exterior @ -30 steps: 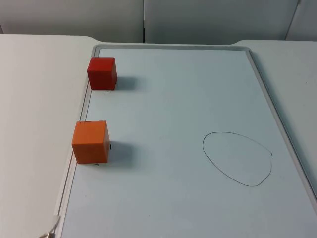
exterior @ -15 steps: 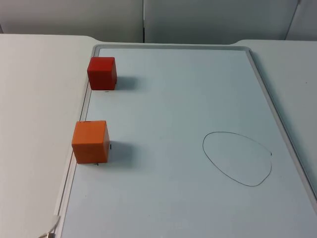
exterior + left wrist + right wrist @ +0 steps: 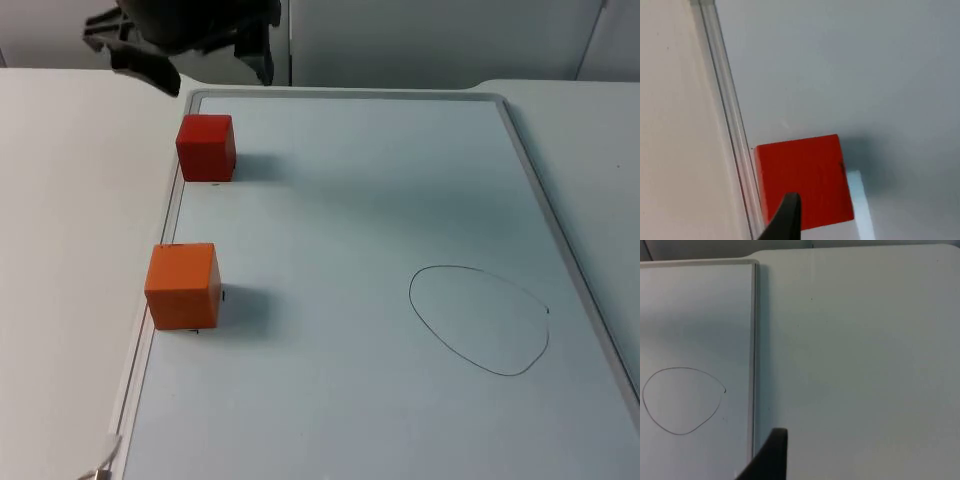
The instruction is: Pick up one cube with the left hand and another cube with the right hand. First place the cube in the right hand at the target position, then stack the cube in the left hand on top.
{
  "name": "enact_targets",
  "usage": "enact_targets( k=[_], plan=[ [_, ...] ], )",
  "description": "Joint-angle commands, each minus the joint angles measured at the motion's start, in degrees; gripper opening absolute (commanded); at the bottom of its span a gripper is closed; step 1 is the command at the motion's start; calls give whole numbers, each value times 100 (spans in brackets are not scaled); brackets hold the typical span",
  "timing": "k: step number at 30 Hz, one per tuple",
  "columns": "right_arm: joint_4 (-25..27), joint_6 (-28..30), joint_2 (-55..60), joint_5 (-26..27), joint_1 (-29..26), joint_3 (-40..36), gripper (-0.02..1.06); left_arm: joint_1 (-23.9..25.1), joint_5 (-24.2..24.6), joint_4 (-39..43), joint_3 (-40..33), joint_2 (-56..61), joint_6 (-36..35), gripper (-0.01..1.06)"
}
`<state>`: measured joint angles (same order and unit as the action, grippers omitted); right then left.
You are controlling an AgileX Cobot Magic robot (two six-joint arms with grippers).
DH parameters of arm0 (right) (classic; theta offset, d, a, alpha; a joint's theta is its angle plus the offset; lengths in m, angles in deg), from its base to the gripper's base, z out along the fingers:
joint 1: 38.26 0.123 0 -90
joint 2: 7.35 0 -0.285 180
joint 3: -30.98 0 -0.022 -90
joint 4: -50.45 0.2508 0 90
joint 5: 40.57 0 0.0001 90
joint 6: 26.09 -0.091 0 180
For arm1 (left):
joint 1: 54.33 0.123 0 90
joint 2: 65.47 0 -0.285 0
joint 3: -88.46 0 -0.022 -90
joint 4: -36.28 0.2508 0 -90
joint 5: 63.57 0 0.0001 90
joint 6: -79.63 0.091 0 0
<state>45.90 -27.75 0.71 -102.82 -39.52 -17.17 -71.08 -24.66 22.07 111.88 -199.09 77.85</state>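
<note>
At the board's far left edge, above the red cube (image 3: 206, 147) by the frame (image 3: 170, 210), left gripper (image 3: 190, 45) fingers wide; risk of clipping frame, nudging cube.

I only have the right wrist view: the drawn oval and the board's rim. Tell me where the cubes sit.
Observer: The red cube and the orange cube sit apart on the whiteboard, both along its left rim. The red one is farther back, and both are well away from the oval.
Operator: My right gripper looks onto the table beside the oval. Report the left gripper.
Observer: The left gripper hangs open over the board's far left corner, just beyond the red cube, holding nothing.
Operator: Name the cube it faces.
Observer: Its wrist view looks onto the red cube, right beside the rim.
</note>
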Motion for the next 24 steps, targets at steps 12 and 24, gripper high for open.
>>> enact_targets(
  k=[12,24],
  plan=[
    [-6,16,-27,52,-30,-4,104,-42,-95,221,342,-724,-442,88],
    [-6,16,-27,52,-30,-4,104,-42,-48,468,342,-809,-477,88]
  ],
)
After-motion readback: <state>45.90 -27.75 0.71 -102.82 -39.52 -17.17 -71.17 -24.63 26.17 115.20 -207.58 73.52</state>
